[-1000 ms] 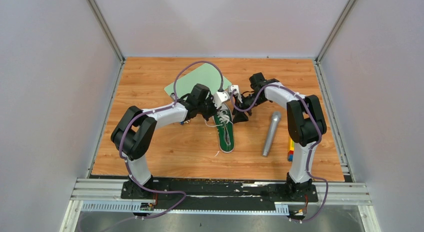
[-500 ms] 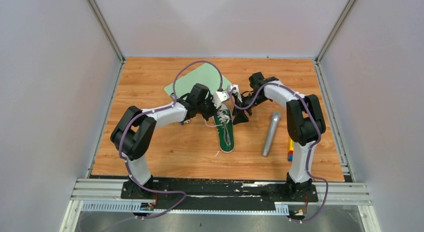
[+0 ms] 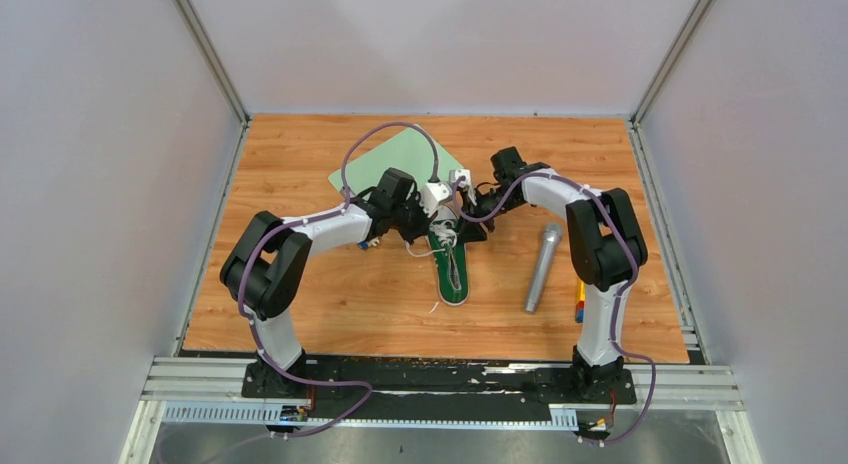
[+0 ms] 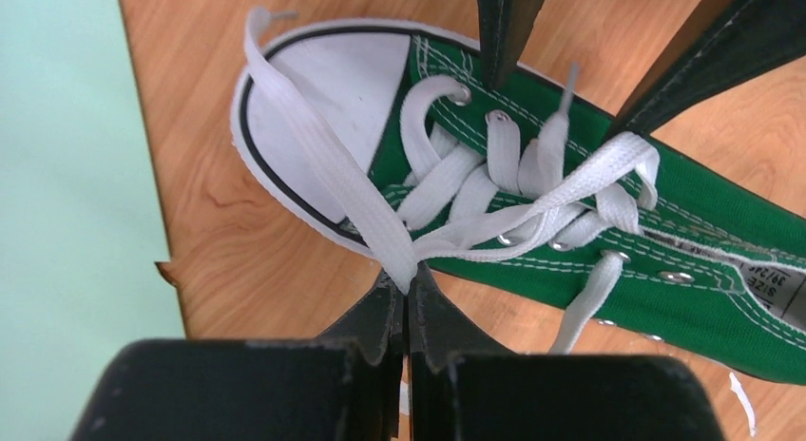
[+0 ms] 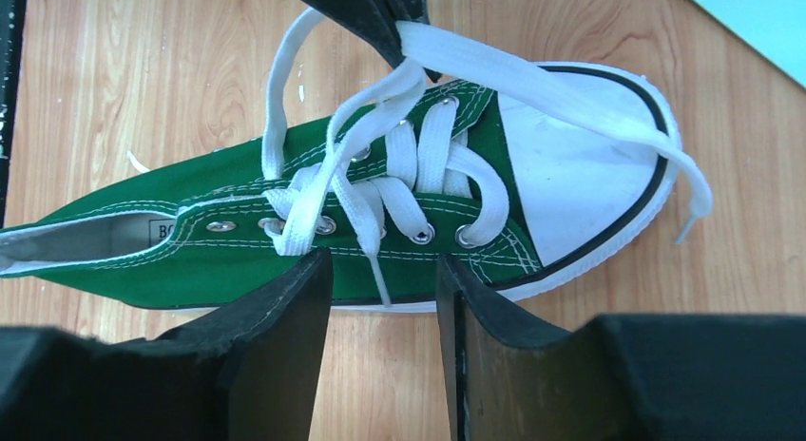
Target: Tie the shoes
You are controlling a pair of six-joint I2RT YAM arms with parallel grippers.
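Pinching flat white lace [image 4: 328, 165], left hand [image 4: 407, 294]

You are working in a robotics lab cell: plain grey panels [image 3: 100, 184] are enclosing a wooden tabletop [image 3: 330, 294] with aluminium rails [image 3: 190, 382].

Green sneaker [image 4: 684, 313], white laces [image 4: 326, 165], white toe cap [image 4: 366, 80]; grey microphone [image 3: 541, 266].

Figure: Bright, even, diffuse lighting from overhead in all three views.
Shadows on the desk [image 3: 360, 304] around the sneaker [image 5: 171, 256] are faint, with no glare. The sneaker is sharp, while the wrist camera's near fingers [image 5: 257, 365] are dark and slightly soft.
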